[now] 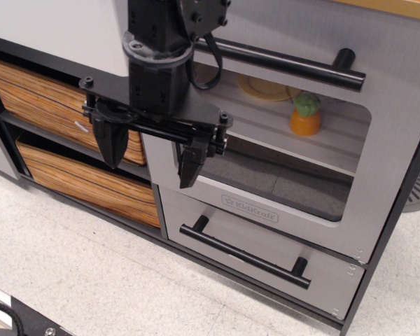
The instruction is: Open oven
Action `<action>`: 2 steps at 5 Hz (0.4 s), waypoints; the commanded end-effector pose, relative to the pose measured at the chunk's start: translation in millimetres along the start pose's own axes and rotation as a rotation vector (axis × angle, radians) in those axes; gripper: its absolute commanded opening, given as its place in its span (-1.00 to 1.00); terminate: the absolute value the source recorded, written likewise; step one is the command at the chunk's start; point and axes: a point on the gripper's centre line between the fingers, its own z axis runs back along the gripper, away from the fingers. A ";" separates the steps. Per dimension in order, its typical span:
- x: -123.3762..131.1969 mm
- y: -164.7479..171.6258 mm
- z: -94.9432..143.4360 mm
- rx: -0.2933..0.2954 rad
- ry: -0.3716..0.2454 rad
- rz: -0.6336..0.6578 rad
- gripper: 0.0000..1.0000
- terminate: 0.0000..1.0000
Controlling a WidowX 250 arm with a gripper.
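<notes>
The oven (399, 133) is a silver-grey door with a clear window, a "KidKraft" logo (250, 208) and a long black bar handle (287, 64) along its top. The door looks shut. Through the window I see a pale rack (280, 126) with a yellow plate (266, 88) and an orange and green toy (306, 115). My black gripper (150, 150) hangs open and empty in front of the door's left edge, below the handle's left end. Its fingers (190, 164) point down.
A smaller grey drawer (217, 255) with a black bar handle (245, 253) sits under the oven. Two wood-grain drawers (91, 185) stand to the left in a black frame. The pale speckled floor (91, 280) lies below.
</notes>
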 end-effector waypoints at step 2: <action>22.3 -4.3 14.4 -0.051 -0.032 0.192 1.00 -1.00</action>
